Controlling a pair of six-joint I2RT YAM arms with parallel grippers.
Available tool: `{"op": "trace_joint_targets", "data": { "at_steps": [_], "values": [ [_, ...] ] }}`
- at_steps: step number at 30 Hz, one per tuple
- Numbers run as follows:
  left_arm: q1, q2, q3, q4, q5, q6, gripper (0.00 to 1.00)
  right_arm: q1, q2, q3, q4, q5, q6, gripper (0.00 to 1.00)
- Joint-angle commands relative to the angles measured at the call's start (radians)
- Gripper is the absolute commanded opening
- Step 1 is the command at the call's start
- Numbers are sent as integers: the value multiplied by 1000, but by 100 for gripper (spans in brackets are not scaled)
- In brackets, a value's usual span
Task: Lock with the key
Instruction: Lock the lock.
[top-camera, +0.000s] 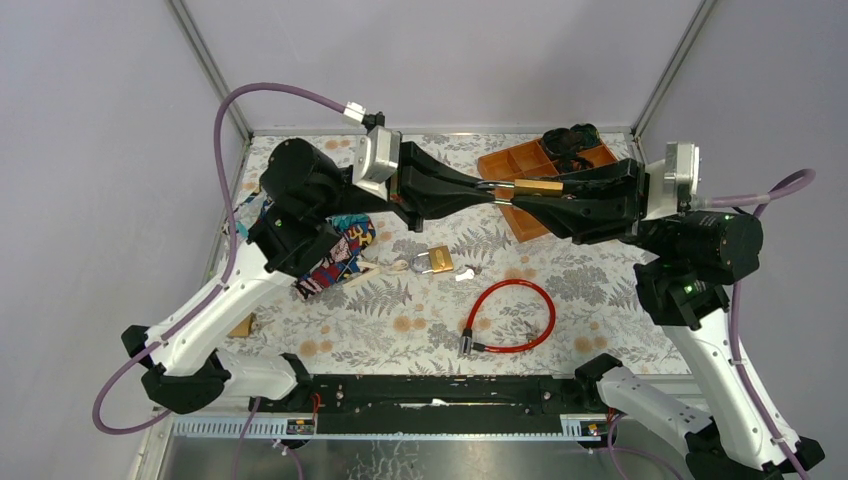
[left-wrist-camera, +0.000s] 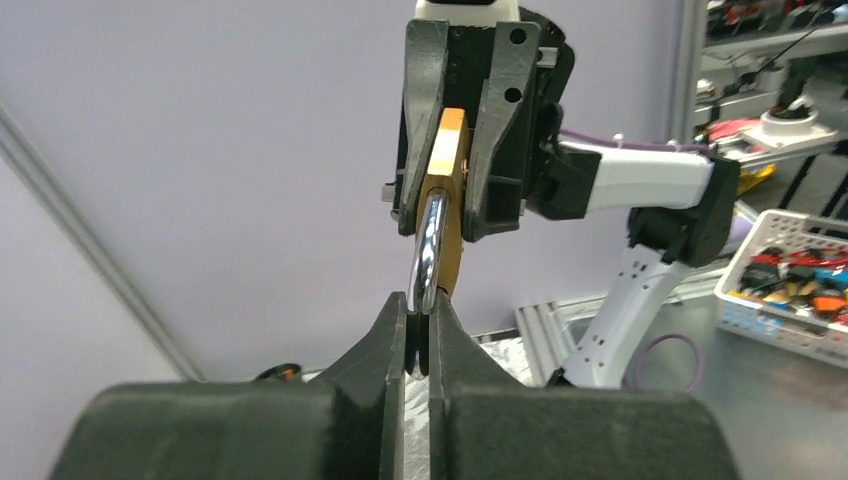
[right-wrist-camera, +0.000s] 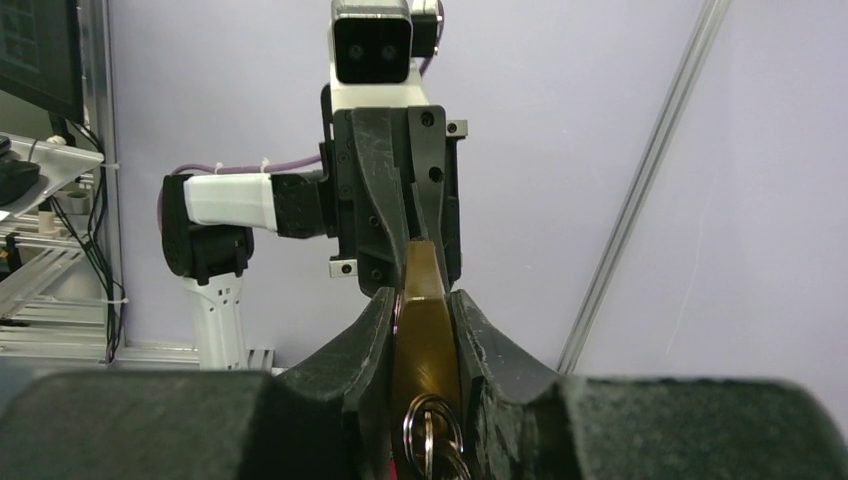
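Brass padlock (top-camera: 538, 185) sits clamped inside the right end effector (right-wrist-camera: 424, 305).

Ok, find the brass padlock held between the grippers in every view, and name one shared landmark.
Top external: padlock upper centre, slightly right, between the two grippers.
Left wrist: padlock upper centre, in the right gripper.
Right wrist: padlock bottom centre, clamped in the foreground.
Shared landmark: left gripper, pinching the shackle.

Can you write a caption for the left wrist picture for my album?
Left gripper pinches the silver shackle of a brass padlock held by the right gripper.
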Motion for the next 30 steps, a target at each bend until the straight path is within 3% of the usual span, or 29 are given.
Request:
{"op": "trace_joint_targets", "data": {
  "at_steps": [1, 4, 7, 10, 12, 16, 22, 25, 30],
  "values": [
    [-125, 152, 131, -247, 74, 135, 0, 23, 248, -55, -473, -3, -153, 0],
    [-117, 148, 206, -426, 35, 276, 0, -5, 252, -17, -604, 13, -233, 0],
    [-116, 135, 197, -481, 32, 286, 0, -6, 278, 48, -676, 23, -268, 0],
    [-123, 106, 110, -427, 47, 232, 0, -6, 276, 53, -554, -9, -166, 0],
    [-124, 80, 25, -389, 54, 194, 0, -7, 258, 31, -387, -21, -44, 0],
    [-135, 46, -155, -183, 88, 4, 0, -6, 241, -3, -97, 37, 172, 0],
    [-133, 67, -335, 75, 116, -228, 0, -6, 246, 78, -67, 155, 271, 0],
    [-147, 85, -394, 216, 124, -310, 0, -7, 263, 145, -144, 182, 248, 0],
    [-189, 120, -382, 207, 157, -289, 0, -6, 249, 145, -206, 200, 212, 0]
  ]
}}
